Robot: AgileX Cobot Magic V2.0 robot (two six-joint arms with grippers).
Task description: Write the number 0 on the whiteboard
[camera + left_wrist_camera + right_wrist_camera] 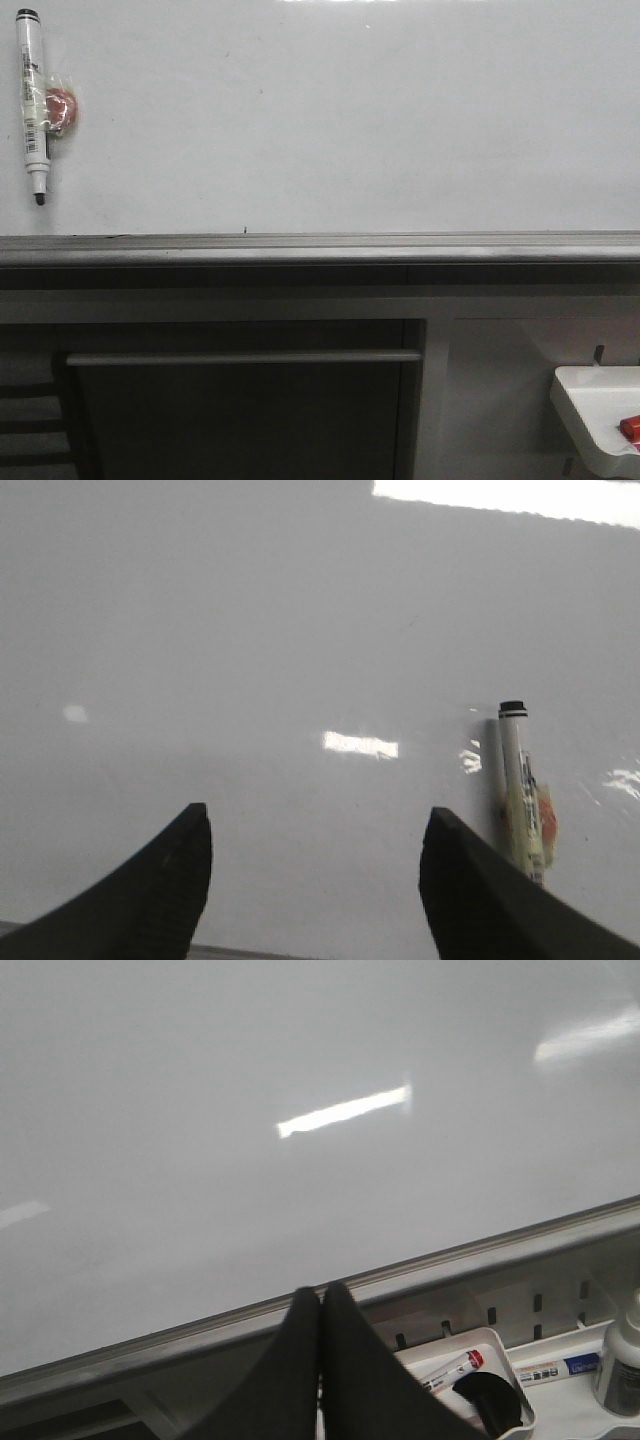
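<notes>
Starting nearest the robot, the right gripper (321, 1305) shows in its own wrist view with its two dark fingers pressed flat together and nothing between them, parked low over the small white tray (510, 1368) that hangs under the board's ledge; that tray holds spare pens and what looks like a bottle, so this arm seems simply parked out of the way. The left gripper (315, 865) is spread wide, its fingers (170, 880) well apart with bare board showing between them, and it faces the marker pen (520, 790), which lies just beside the one finger on that side rather than inside the gap. In the front view neither arm appears. Beyond the grey ledge (320, 247) stands the whiteboard (350, 120), glossy and blank apart from faint smudges and one tiny dark speck just above the ledge. The pen hangs upright at the board's upper left, tip downward and already uncapped, stuck there by a red magnet (60, 108), presumably so it can be plucked off directly. No number 0 is drawn anywhere yet; judging by this, the left arm must first centre on the pen and close.
</notes>
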